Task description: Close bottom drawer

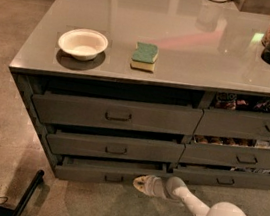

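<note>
Evidently the bottom drawer (90, 170) stands slightly out, with the claw (140, 183), open or closed I cannot tell, at its right end; I'd push squarely, nearer the handle (114, 178), to avoid skewing.

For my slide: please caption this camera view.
Gripper low near the front of the slightly open bottom drawer.

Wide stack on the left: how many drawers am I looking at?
3: the top drawer just under the countertop, the middle drawer below it, and the bottom drawer lowest, with the gripper in front of its right part. None seem hidden.
</note>
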Controlling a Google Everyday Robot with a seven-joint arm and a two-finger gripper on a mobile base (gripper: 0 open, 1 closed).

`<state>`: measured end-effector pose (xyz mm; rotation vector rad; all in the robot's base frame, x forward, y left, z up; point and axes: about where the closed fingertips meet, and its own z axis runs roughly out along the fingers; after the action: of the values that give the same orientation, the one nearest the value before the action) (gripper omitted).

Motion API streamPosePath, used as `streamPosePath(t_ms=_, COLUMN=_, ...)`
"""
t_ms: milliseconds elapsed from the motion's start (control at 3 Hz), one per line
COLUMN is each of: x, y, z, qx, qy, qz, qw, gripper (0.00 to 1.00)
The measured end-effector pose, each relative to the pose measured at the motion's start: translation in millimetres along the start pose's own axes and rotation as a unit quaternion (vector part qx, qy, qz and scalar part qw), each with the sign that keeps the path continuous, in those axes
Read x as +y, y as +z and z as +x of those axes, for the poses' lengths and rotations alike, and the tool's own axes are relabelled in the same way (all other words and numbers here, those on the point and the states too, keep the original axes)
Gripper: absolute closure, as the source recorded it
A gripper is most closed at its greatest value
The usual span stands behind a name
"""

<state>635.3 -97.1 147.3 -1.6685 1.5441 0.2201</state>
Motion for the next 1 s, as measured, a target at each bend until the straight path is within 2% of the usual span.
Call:
streamPosePath(t_ms=667, x=-14, y=4, z=0, qx=0.054, qy=-0.021, qz=0.009, qw=0.9983, gripper=1.00)
streamPosePath(t_ms=1000, x=-4, y=15, z=-14, qx=0.097, qy=-0.042, qz=-0.009, qw=0.9943, gripper=1.00)
